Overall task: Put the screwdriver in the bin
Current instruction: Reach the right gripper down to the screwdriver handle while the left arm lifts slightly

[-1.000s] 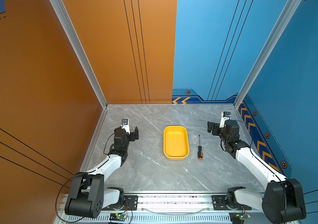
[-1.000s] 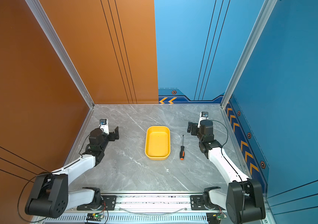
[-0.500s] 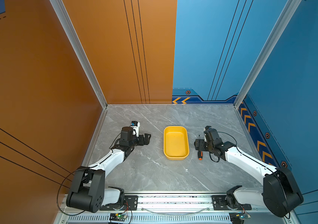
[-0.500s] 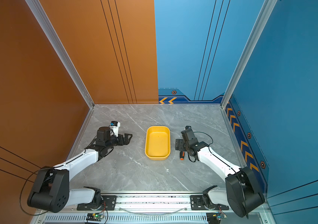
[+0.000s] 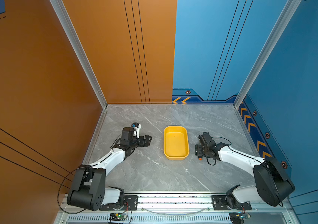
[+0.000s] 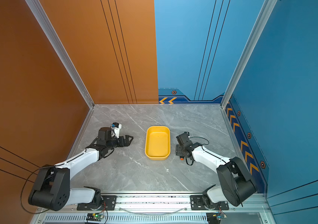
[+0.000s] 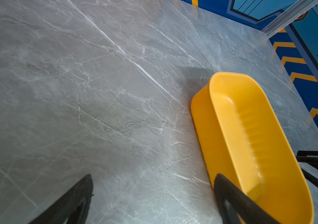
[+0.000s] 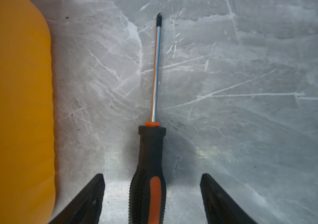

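Grey marble with white veins makes up the tabletop (image 5: 154, 174) in front of me, boxed in by orange panels on the left and blue panels on the right. The yellow bin (image 5: 176, 143) sits near the middle of the table, its long sides running away from my base.

The screwdriver (image 8: 150, 155) lies flat on the marble just beside the bin's right wall, outside it and roughly parallel to it, with the tip pointing toward the back wall. My right gripper (image 8: 151, 174) is low over the handle, one finger on each side. The right wrist view shows a strip of marble between each finger and the black-and-orange grip, so my jaws are spread and not touching it. In both top views (image 6: 181, 158) only the orange butt end shows, poking out from under the gripper toward my base.

My left gripper (image 7: 153, 176) sits on the bin's other side, aimed at its left wall but apart from it. Its jaws are also spread, with bare marble between the fingers.
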You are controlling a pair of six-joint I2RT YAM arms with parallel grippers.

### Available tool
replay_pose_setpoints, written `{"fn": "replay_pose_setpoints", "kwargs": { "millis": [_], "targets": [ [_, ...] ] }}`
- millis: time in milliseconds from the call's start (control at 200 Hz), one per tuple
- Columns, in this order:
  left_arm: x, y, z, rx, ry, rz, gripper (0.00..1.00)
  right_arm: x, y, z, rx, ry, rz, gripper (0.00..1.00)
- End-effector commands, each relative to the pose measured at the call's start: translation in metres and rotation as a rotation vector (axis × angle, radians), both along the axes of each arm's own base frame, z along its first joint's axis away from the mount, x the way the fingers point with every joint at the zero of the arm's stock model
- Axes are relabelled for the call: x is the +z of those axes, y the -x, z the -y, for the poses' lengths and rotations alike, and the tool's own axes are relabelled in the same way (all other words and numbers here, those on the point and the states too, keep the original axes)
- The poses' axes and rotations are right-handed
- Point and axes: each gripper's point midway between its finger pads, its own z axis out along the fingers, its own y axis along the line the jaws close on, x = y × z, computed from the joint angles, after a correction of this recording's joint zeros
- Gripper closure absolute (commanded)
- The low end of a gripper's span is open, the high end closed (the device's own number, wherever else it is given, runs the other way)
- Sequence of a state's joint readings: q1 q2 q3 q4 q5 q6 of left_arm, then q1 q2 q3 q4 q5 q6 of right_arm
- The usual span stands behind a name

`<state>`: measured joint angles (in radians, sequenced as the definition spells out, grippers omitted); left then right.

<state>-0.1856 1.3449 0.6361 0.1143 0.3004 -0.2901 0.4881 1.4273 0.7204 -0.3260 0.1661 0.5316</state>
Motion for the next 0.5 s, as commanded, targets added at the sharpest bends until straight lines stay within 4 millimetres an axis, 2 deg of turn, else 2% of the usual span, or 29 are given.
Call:
{"fn": "replay_pose_setpoints", "kwargs": {
  "millis": [0, 496],
  "targets": [
    [0.005, 0.001, 0.008, -0.024, 0.020, -0.018, 0.02, -0.013, 0.010, 0.009, -0.024, 0.048, -0.048, 0.33],
    [-0.001, 0.000, 0.010, -0.033, 0.017, -0.037, 0.02, -0.026, 0.012, 0.003, -0.013, 0.061, -0.090, 0.50]
  ]
}}
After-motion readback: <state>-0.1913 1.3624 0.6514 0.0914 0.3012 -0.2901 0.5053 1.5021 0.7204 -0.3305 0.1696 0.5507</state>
